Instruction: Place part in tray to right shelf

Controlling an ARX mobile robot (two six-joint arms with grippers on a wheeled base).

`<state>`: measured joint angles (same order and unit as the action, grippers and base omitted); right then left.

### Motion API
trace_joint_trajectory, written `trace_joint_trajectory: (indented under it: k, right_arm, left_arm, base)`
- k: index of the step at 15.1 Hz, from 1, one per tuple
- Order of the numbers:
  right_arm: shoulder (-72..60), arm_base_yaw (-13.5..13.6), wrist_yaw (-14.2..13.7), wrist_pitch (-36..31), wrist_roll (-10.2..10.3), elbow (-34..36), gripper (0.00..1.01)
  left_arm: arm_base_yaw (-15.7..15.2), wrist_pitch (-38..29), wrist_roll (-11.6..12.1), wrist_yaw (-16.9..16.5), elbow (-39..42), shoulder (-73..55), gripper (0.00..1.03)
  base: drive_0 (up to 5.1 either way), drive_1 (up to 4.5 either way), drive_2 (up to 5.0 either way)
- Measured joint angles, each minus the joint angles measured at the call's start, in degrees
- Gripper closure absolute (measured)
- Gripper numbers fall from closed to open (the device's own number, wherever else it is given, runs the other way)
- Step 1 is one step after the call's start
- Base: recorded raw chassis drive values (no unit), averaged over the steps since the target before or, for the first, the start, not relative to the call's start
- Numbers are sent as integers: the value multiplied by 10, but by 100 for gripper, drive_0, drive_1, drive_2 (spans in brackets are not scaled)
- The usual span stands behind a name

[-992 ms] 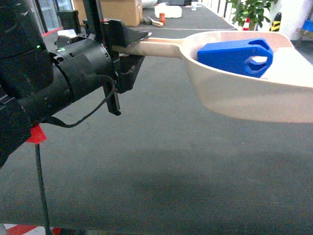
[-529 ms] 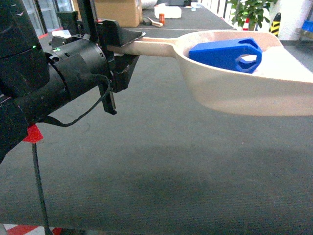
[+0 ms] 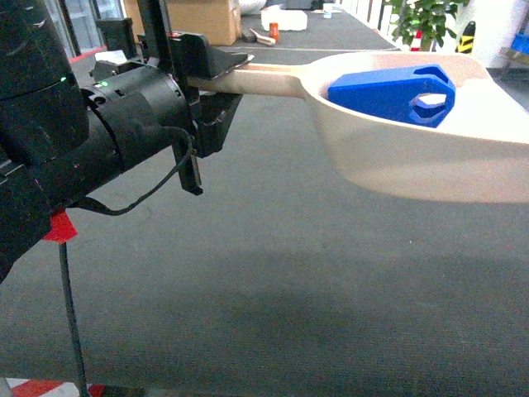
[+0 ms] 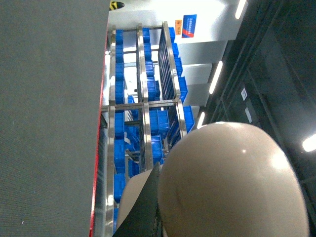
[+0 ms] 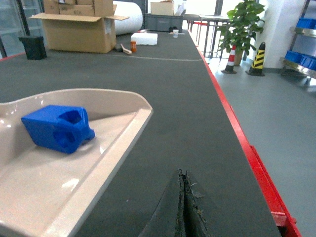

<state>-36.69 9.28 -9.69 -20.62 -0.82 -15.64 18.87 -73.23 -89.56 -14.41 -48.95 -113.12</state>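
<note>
The left hand (image 3: 216,78) is clamped on the long handle of the tray (image 3: 430,157), holding it level above the dark desk (image 3: 273,281). The part (image 3: 390,95) lies in the pan, out past the handle from that hand. The right hand's (image 5: 183,207) two fingertips are pressed together with nothing between them, just beside the tray's rim.

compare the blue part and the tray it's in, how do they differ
The part is deep blue; the tray is pale beige. The part is a small chunky block with a hole through it; the tray is a far bigger, wide shallow scoop with a long handle. The part lies loose inside; the tray is held up by the left gripper. Both look like plastic.
</note>
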Motion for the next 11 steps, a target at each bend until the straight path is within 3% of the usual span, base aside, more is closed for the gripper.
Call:
trace_joint_trajectory:
  k: [4, 5, 6, 11]
  right_arm:
    - [64, -35, 36, -3, 0, 60, 99]
    - [76, -51, 62, 2, 0, 69, 99]
    - [94, -91, 92, 9, 0, 84, 99]
    - [159, -93, 97, 40, 1, 118, 99]
  left_arm:
    - [0, 0, 0, 0, 0, 0, 86]
    - [0, 0, 0, -1, 0, 0, 86]
    - [1, 0, 0, -1, 0, 0, 86]
    - [0, 0, 0, 0, 0, 0, 86]
  base:
    - [0, 0, 0]
    - [0, 0, 0]
    - [0, 0, 0]
    - [0, 0, 0]
